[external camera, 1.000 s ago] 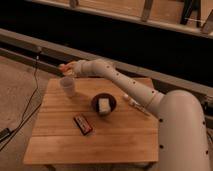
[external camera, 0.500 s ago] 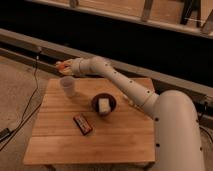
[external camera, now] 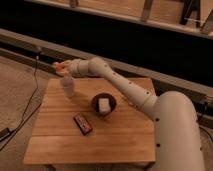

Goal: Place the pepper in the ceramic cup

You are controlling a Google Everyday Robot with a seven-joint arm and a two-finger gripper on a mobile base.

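My gripper (external camera: 61, 68) is above the far left corner of the wooden table (external camera: 120, 140), at the end of the white arm reaching in from the right. It is shut on the orange pepper (external camera: 57, 65), whose tip sticks out to the left. The cream-white ceramic cup (external camera: 67, 86) stands upright on the table just below the gripper and slightly right of it. The pepper hangs above the cup's far left rim, clear of it.
A dark round bowl (external camera: 103, 103) holding a white block sits mid-table. A dark bar with reddish marks (external camera: 82, 123) lies in front of it. A black cable (external camera: 27, 107) runs along the floor at left. A dark rail wall stands behind the table.
The gripper with the pepper has shifted slightly left and up over the cup. The cup, bowl and bar have not moved.
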